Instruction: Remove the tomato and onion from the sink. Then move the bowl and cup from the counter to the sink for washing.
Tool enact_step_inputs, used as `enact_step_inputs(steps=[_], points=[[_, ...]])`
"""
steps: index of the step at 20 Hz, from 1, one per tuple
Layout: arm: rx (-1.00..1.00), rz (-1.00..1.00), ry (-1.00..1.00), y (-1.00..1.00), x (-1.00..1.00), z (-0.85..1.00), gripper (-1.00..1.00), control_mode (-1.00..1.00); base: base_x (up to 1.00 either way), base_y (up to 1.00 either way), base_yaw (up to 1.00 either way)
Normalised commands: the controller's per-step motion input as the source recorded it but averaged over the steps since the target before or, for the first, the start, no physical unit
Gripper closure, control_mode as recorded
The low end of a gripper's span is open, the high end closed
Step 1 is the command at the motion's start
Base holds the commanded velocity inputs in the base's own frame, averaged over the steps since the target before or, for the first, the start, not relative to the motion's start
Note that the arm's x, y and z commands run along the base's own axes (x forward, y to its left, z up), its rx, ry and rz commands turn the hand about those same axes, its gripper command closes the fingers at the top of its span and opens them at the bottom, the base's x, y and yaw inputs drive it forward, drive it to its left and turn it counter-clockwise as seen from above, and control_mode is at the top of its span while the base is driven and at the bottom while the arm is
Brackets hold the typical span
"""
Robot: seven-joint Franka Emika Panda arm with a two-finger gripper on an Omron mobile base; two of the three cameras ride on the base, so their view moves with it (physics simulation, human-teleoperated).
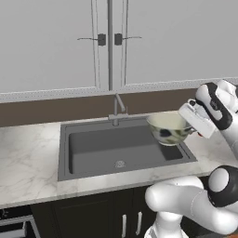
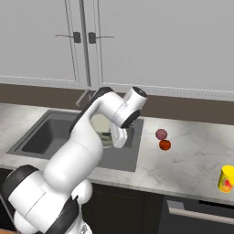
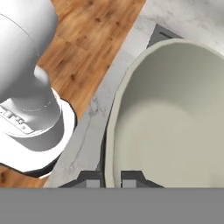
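Even, bright rendered light, soft shadow inside the sink point(image 1: 93, 148), slight blur, no glare.

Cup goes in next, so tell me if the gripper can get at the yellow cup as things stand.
Probably not yet. The gripper is shut on the bowl's rim, holding it over the sink. The cup stands in the open on the counter, far right, nothing around it; release the bowl first.

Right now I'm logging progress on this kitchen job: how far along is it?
Done: the orange-red tomato and pale pink onion lie on the white marble counter, out of the dark grey sink. In hand: the gripper is shut on the rim of the wide cream-white bowl, held above the sink's right end. Left: lowering the bowl in, then moving the small yellow cup, on the counter.
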Motion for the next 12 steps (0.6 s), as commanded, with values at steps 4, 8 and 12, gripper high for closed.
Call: enact_step_inputs(steps=[4, 8, 12], points=[[0.0, 0.07, 0.01, 0.19, 0.16, -0.08, 1.0, -1.0, 0.0, 0.0, 0.0], [0.0, 0.06, 0.0, 0.2, 0.16, -0.08, 1.0, -1.0, 0.0, 0.0, 0.0], [0.0, 0.06, 0.0, 0.17, 0.15, -0.09, 1.0, -1.0, 0.0, 0.0, 0.0]])
